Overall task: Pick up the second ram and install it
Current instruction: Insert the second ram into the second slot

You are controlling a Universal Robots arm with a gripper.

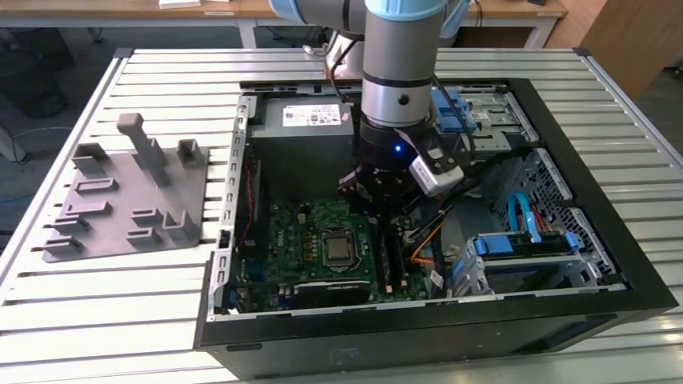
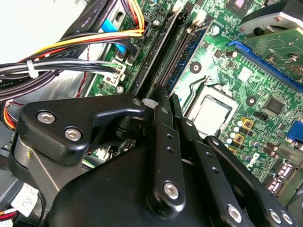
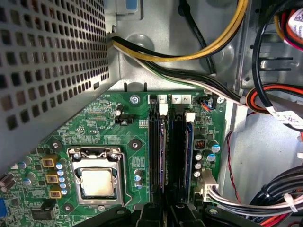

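Reaching down into the open black computer case [image 1: 449, 320], the arm's black gripper [image 1: 386, 210] hangs low over the green motherboard [image 1: 309, 248], close above the long black memory slots [image 3: 166, 151] that run beside the silver processor socket [image 3: 97, 179]. In the second wrist view the gripper's black fingers [image 2: 165, 142] stand nearly together, with only a narrow gap between them at the tips, right over the slot rows [image 2: 165, 61]; whether anything is pinched between them I cannot tell. The second ram [image 3: 189, 156], a thin blue-edged circuit-board stick, appears seated upright in one of the slots, on the side away from the socket, with a white latch at its far end; a second stick with a bluish edge [image 3: 162, 151] stands in a slot nearer the socket, and I cannot say for certain which of the two is the second one. Yellow, black and white cables [image 3: 189, 56] sweep across the metal case wall beyond the slots. On the slatted metal table [image 1: 107, 320], well to the exterior view's left of the case, sits a grey plastic holder plate with upright pegs [image 1: 128, 200].
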